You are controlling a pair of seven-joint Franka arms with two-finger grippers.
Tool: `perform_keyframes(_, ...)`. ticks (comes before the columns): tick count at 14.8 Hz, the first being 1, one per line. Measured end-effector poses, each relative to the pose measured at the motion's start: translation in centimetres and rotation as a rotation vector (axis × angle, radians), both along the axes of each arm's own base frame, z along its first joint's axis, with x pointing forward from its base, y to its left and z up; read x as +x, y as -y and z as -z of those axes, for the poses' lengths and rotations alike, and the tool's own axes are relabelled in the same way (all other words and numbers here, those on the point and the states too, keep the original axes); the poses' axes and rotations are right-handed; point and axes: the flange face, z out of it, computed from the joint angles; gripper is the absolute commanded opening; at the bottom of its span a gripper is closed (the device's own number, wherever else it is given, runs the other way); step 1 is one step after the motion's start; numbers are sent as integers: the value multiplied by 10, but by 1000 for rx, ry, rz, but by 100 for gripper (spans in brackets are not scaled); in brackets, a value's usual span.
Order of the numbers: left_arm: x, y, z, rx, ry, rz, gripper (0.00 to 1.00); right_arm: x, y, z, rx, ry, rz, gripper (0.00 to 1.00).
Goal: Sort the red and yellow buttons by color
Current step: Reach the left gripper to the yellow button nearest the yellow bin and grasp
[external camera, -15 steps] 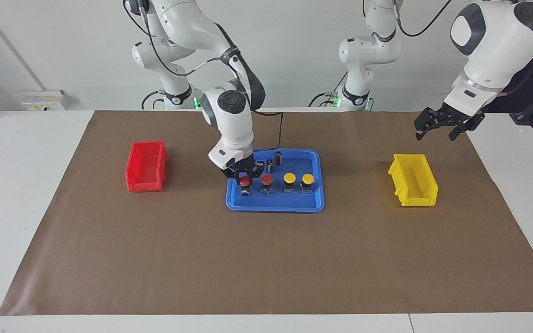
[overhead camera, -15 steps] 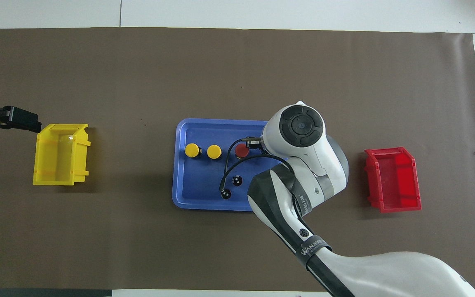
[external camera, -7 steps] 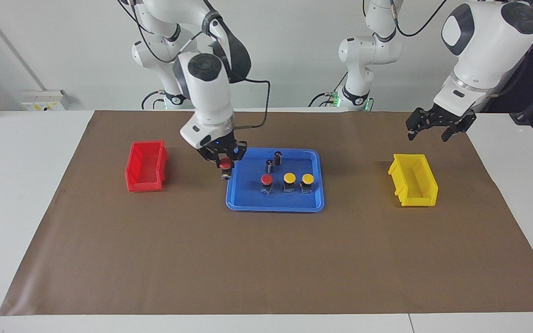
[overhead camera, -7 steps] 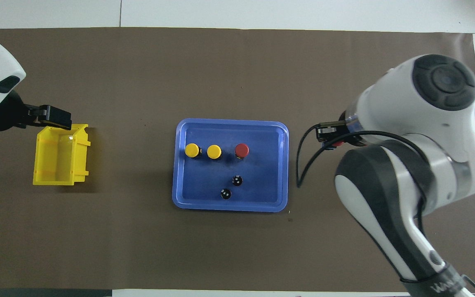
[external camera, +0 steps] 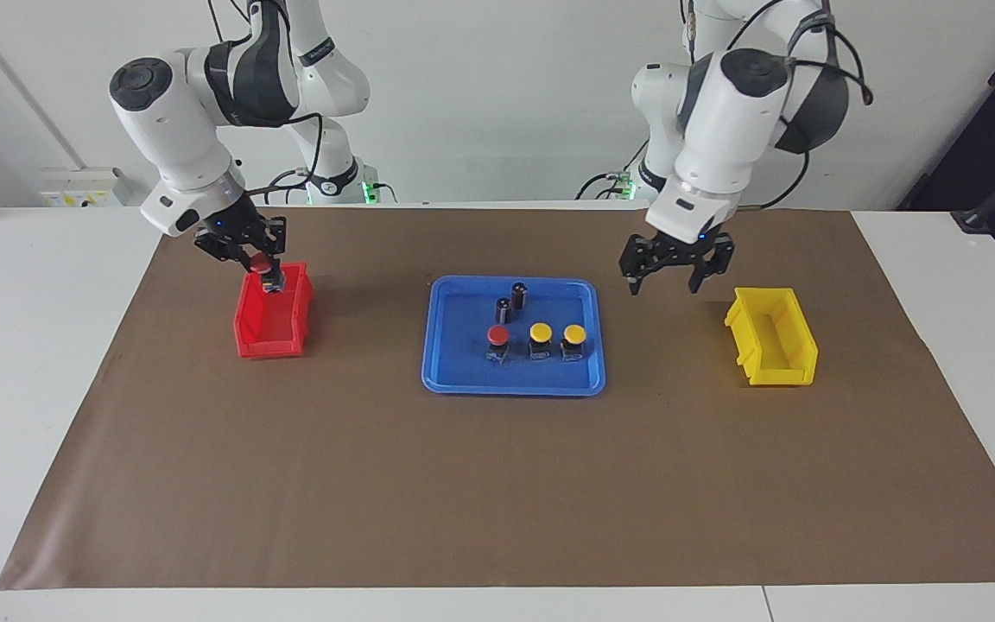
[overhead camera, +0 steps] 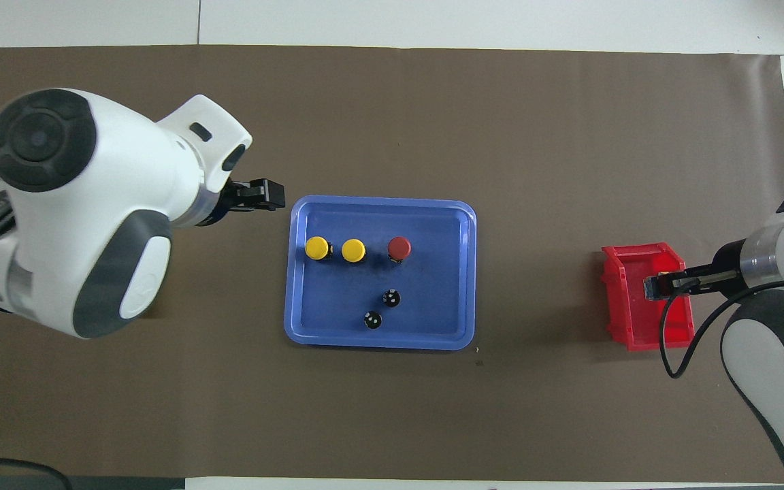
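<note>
Right gripper (external camera: 257, 262): jaws pinch a red button (external camera: 263, 263) by its cap, block base hanging below, over the red bin (external camera: 273, 313). The facing view shows the red cap between the fingers. The overhead view shows only the fingertips and the base (overhead camera: 652, 287) over the red bin (overhead camera: 647, 297), not the cap.

Left gripper (external camera: 673, 269): jaws spread, nothing between them, in the air over brown mat between the blue tray (external camera: 514, 379) and the yellow bin (external camera: 771, 336). In the overhead view the arm's white housing covers the yellow bin entirely; only the black fingertips (overhead camera: 256, 195) stick out, just beside the tray's corner (overhead camera: 297, 207).

Below and beside the left jaws, on the tray: one red button (external camera: 497, 339) and two yellow buttons (external camera: 540, 338) (external camera: 573, 339) in a row, with two dark cylinders (external camera: 511, 301) nearer the robots.

Change from a second ago: the right gripper was down on the tray over the end red button of a row of four; that button has left the tray and is now carried above the red bin. The left gripper has moved from outside the yellow bin inward toward the tray.

Materials: bins and tray are glossy moulded plastic, the tray with rounded corners and a raised rim; button caps are smooth domes; the mat (external camera: 497, 484) is matte brown.
</note>
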Motion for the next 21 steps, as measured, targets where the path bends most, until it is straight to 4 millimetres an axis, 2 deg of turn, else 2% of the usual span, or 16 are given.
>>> perform_keyframes(2, -5, 45, 44, -5, -13, -3, 95, -10, 7, 22, 2, -11, -11, 16)
perform_keyframes(3, -7, 58, 65, -4, -20, -1, 90, -14, 14, 31, 4, -14, -16, 16)
perform_keyframes(5, -9, 67, 97, -7, -21, 0, 84, -20, 32, 46, 8, -13, -30, 16)
perform_keyframes(7, -12, 61, 118, -3, -25, -6, 81, -26, 44, 57, 10, -8, -34, 16)
perform_keyframes(13, -13, 54, 126, 4, -35, -25, 77, -37, 42, 86, 4, 12, -39, 16)
perform_keyframes(18, -27, 55, 139, 27, -70, -34, 74, -45, 40, 104, -1, 29, -39, 17)
perform_keyframes(21, -31, 52, 140, 42, -91, -46, 65, -46, 38, 107, -1, 29, -43, 19)
